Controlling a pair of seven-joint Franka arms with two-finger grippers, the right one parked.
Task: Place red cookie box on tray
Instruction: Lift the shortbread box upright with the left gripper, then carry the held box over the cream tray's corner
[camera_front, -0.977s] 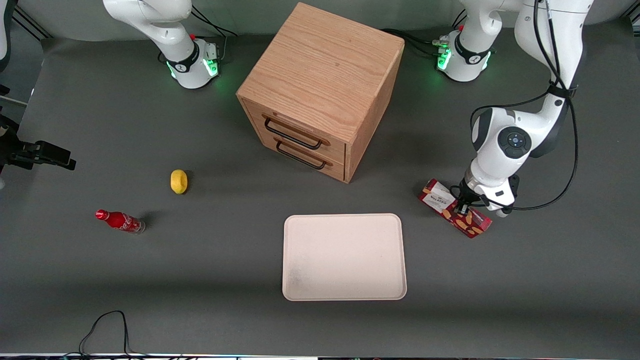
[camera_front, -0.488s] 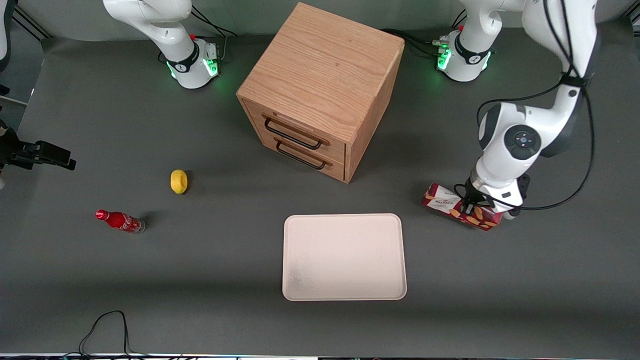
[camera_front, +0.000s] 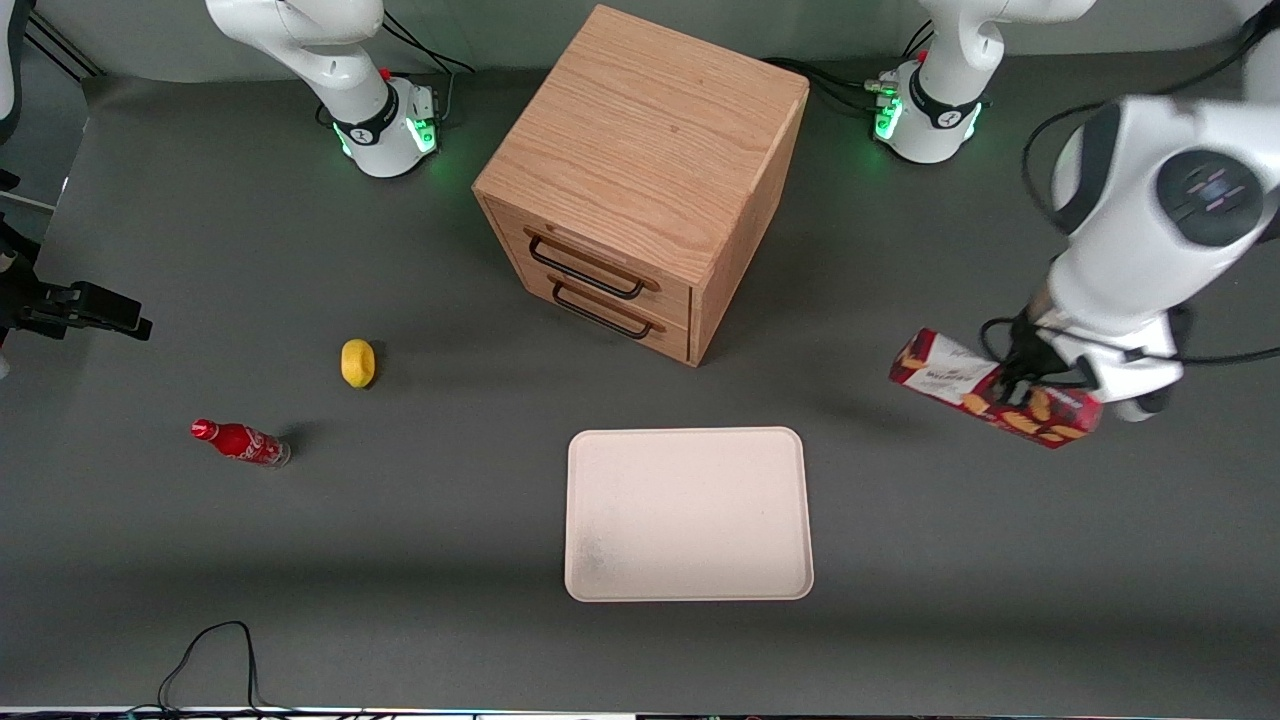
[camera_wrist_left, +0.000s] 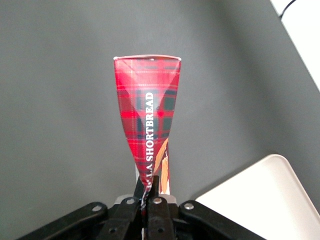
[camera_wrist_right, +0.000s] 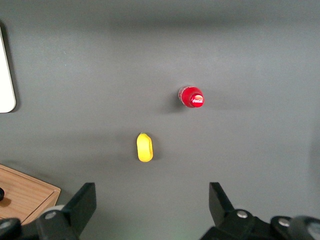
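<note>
Gripping the red cookie box (camera_front: 992, 389) near its picture end, the pincer (camera_front: 1018, 372) holds it lifted off the tabletop (camera_front: 400, 560), tilted, toward the working arm's end. Its fingers (camera_wrist_left: 150, 192) are clamped on the carton. The tray (camera_front: 688, 590) lies apart, nearer the front camera.
</note>
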